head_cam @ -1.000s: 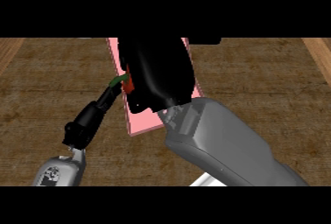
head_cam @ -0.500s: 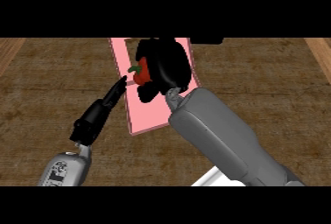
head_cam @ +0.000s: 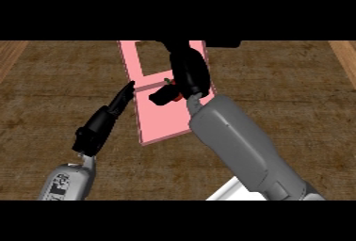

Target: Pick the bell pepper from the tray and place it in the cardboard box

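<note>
Head view: right hand (head_cam: 186,77) curls around the red bell pepper (head_cam: 176,96) over the pink tray (head_cam: 158,124), stem pointing left though its long axis is unclear, more hidden than before, while the left hand (head_cam: 104,120) hangs open-fingered alongside.

A pink tray (head_cam: 158,120) lies on the brown counter (head_cam: 55,84), running up the middle of the view. The right hand (head_cam: 186,75) is curled over the tray around a red bell pepper (head_cam: 176,97), of which only a small part shows below the fingers. The left hand (head_cam: 108,117) stretches with straight fingers beside the tray's left edge.
</note>
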